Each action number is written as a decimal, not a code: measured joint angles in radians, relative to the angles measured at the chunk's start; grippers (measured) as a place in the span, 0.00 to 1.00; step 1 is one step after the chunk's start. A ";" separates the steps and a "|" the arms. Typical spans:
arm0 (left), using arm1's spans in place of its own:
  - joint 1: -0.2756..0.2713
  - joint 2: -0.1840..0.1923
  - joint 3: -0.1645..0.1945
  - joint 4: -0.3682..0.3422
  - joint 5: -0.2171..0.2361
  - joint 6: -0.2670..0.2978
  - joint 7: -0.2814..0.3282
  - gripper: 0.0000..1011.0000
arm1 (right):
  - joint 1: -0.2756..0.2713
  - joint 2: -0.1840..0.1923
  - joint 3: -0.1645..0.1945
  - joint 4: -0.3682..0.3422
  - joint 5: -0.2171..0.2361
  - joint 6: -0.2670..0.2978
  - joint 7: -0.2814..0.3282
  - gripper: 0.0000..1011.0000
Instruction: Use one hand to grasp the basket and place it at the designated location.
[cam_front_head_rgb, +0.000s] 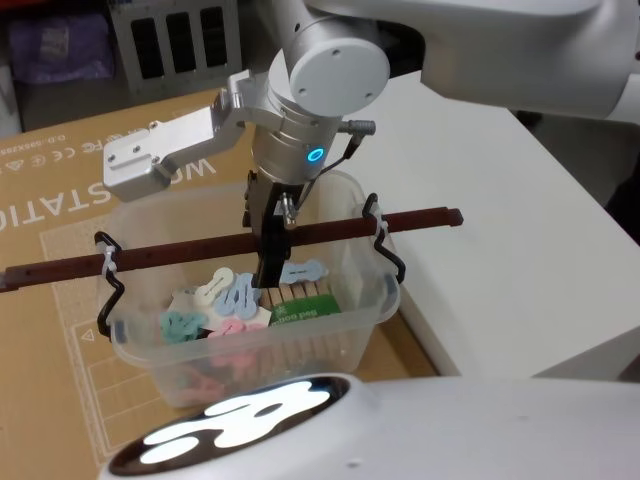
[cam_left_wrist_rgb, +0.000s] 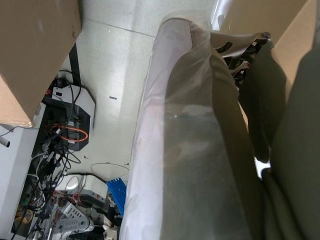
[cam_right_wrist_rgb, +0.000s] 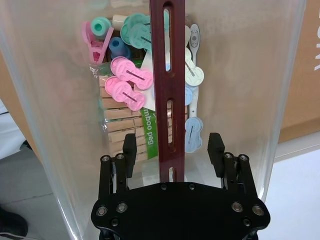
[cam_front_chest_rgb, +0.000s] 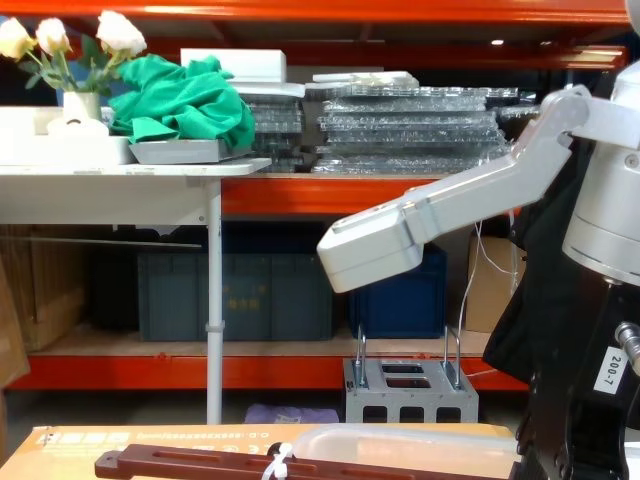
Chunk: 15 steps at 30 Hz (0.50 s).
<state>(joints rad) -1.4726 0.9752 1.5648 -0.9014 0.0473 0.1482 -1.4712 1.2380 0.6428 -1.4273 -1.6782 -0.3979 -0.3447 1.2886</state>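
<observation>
The basket (cam_front_head_rgb: 300, 352), a translucent plastic tub of pastel clothes pegs (cam_right_wrist_rgb: 131, 85), sits on brown cardboard (cam_front_head_rgb: 60, 210) beside the white tabletop (cam_front_head_rgb: 500, 250). My right hand (cam_right_wrist_rgb: 172, 145) straddles its slotted reddish-brown bar handle (cam_front_head_rgb: 420, 218), fingers spread.

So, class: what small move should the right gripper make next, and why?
Probably close the right gripper on the handle: its open fingers sit either side of that bar with gaps, above the basket, so nothing is gripped yet.

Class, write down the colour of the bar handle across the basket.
The bar handle is dark reddish-brown, clearest in the right wrist view.
</observation>
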 joint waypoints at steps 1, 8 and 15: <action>0.000 0.000 0.000 0.000 0.000 0.000 0.000 0.00 | 0.000 0.000 0.000 0.001 0.000 0.000 -0.001 0.85; 0.000 0.000 0.000 0.000 0.000 0.000 0.000 0.00 | 0.002 0.000 0.002 0.007 0.004 -0.001 -0.006 0.66; 0.000 0.000 0.000 0.000 0.000 0.000 0.000 0.00 | 0.005 -0.001 0.003 0.012 0.009 -0.003 -0.009 0.43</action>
<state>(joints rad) -1.4725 0.9751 1.5648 -0.9015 0.0473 0.1483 -1.4711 1.2426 0.6423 -1.4246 -1.6663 -0.3892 -0.3480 1.2797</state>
